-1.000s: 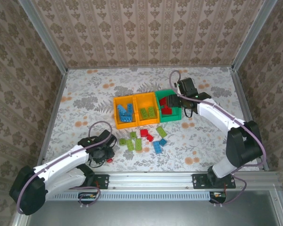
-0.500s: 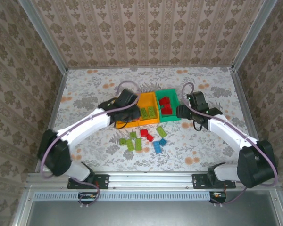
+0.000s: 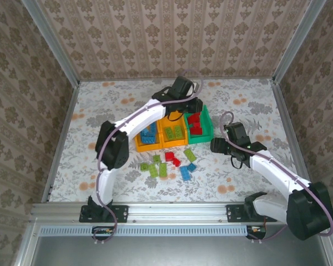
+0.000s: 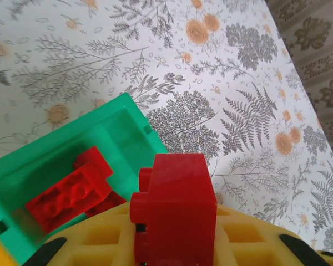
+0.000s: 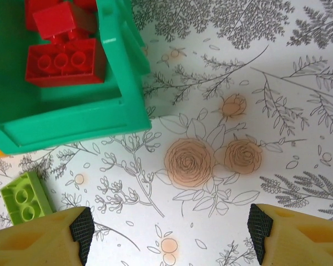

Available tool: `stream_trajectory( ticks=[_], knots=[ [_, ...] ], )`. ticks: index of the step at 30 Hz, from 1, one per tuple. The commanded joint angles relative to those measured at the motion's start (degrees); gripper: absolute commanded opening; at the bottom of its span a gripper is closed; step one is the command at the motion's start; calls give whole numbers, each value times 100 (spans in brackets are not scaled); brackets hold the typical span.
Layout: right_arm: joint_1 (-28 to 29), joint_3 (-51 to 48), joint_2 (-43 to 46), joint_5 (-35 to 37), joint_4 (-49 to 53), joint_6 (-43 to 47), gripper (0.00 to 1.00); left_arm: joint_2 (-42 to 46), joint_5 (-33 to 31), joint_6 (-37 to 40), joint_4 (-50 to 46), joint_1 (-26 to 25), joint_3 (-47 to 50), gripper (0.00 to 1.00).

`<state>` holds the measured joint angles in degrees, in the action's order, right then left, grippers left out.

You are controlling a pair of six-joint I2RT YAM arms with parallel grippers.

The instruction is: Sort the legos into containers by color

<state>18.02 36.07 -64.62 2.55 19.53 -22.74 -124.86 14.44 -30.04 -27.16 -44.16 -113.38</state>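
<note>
1. From above, the left gripper (image 3: 190, 106) hangs over the green bin (image 3: 202, 138), mid counter (image 3: 100, 111).
2. Its wrist camera shows it clamped on a red lego (image 4: 175, 202).
3. The right gripper (image 5: 169, 235) is wide apart, near a green lego (image 5: 25, 199).

Overhead view, wrist close-ups sharing green bin (image 5: 72, 123)

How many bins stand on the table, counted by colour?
Orange bins: 2
Green bin: 1
Total: 3
</note>
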Motion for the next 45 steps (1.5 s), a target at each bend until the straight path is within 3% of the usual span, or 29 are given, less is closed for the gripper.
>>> stream_trajectory(
  ticks=[1, 7, 13, 18, 26, 32, 45],
  knots=[
    [49, -27, 165, -83, 48, -49, 77, -334, 376, 98, -517, 108, -424, 24],
    [56, -13, 222, -102, 63, -81, 77, -452, 487, -197, -387, 178, -278, 33],
    [253, 5, 154, -322, 8, 110, 74, -403, 532, -307, -224, 173, -92, 64],
    [704, 108, -9, -163, 38, 153, 74, -102, 443, -205, -105, 153, 192, 100],
    [1750, 182, -328, 0, -59, 98, 72, 1176, 125, -100, 952, 140, 1788, 100],
    [2378, 126, -723, 10, -222, 136, 70, 1804, -98, 45, 1000, 160, 2548, 100],
    [3577, 296, -1291, 530, -8, -1326, 71, 2761, -796, -74, 1259, 257, 3875, 100]
  ],
)
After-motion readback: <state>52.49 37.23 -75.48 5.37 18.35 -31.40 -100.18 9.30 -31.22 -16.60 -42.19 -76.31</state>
